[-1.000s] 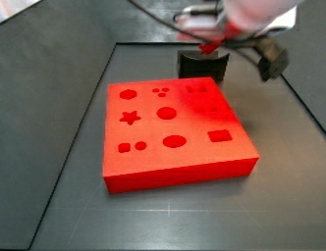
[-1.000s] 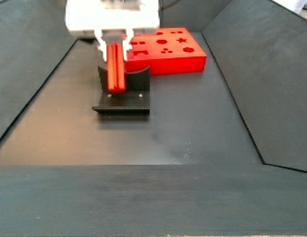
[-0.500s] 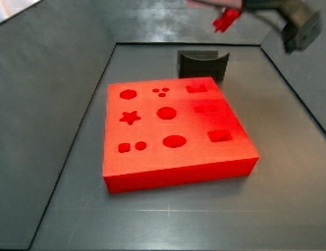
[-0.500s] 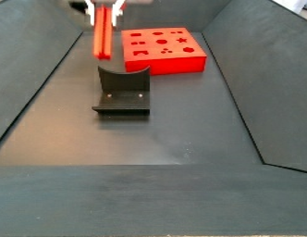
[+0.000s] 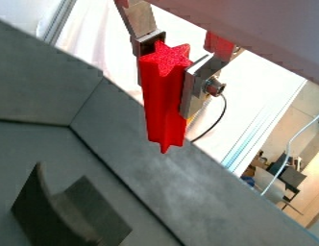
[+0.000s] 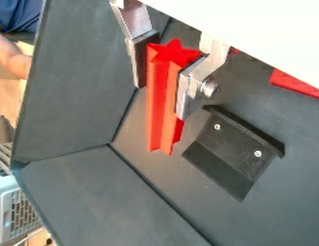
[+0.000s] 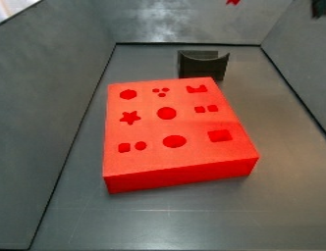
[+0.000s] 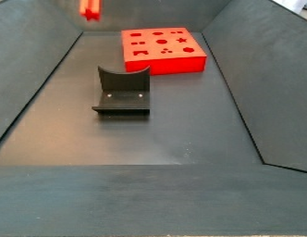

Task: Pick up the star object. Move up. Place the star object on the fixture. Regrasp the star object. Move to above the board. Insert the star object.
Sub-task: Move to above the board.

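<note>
My end effector (image 5: 173, 65) is clamped on the long bright red star-section peg (image 5: 163, 96), high at the top edge of both side views. The dark grey notched fixture (image 8: 121, 90) is empty below. Next I go above the big flat red board w/ shaped holes (image 7: 173, 130); I must keep the peg vertical and align its points w/ the star hole (image 7: 129, 119) before descending.

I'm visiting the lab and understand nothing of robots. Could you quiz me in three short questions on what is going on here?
1. True or false: the gripper holds the star object between its fingers, as both wrist views show.
2. What lies on the fixture in the side views? A) the star object B) nothing C) a blue cube
3. Fill in: the star-shaped hole in the board is ____.

Key: 1 true; 2 B; 3 empty.
</note>
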You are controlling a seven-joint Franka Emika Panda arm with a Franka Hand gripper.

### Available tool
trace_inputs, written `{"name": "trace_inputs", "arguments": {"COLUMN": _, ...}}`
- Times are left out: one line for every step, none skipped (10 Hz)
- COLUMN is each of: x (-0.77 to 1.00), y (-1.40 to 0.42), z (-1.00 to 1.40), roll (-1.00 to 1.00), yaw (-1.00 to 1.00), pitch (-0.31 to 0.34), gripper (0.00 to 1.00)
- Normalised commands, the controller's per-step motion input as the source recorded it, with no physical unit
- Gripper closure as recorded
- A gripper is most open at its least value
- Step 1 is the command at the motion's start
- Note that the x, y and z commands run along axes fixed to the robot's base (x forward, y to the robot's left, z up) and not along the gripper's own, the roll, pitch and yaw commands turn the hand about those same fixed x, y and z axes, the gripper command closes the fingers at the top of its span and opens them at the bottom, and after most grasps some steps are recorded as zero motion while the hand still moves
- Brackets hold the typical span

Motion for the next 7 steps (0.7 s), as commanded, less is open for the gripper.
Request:
{"name": "trace_inputs", "arguments": {"x": 0.09, "y": -0.09, "z": 0.66, "roll": -0.01, "yaw": 0.17, "pitch": 0.228, "gripper": 1.0}}
{"name": "trace_inputs", "arguments": {"x": 0.06, "y": -0.05, "z": 0.42, "roll": -0.02, "yaw": 0.2, "pitch": 0.182, "gripper": 1.0}}
{"name": "trace_inputs", "arguments": {"x": 0.04, "y": -0.04, "z": 0.25, "roll": -0.03, "yaw": 0.2, "pitch": 0.145, "gripper": 1.0}}
{"name": "trace_inputs", "arguments": {"x": -1.0, "y": -0.92, "z": 0.31, "roll": -1.0, "yaw": 0.0, "pitch": 0.041, "gripper": 1.0}}
{"name": "trace_inputs", "arguments": {"x": -1.0, "y": -0.92, "z": 0.32, "roll": -1.0, "yaw": -0.01, "pitch": 0.03, "gripper": 1.0}}
{"name": "trace_inputs", "arguments": {"x": -1.0, "y": -0.84, "z": 0.31, "roll": -1.0, "yaw": 0.0, "pitch": -0.013, "gripper": 1.0}}
{"name": "trace_inputs", "arguments": {"x": -1.0, "y": -0.81, "z": 0.28, "roll": -1.0, "yaw": 0.01, "pitch": -0.03, "gripper": 1.0}}
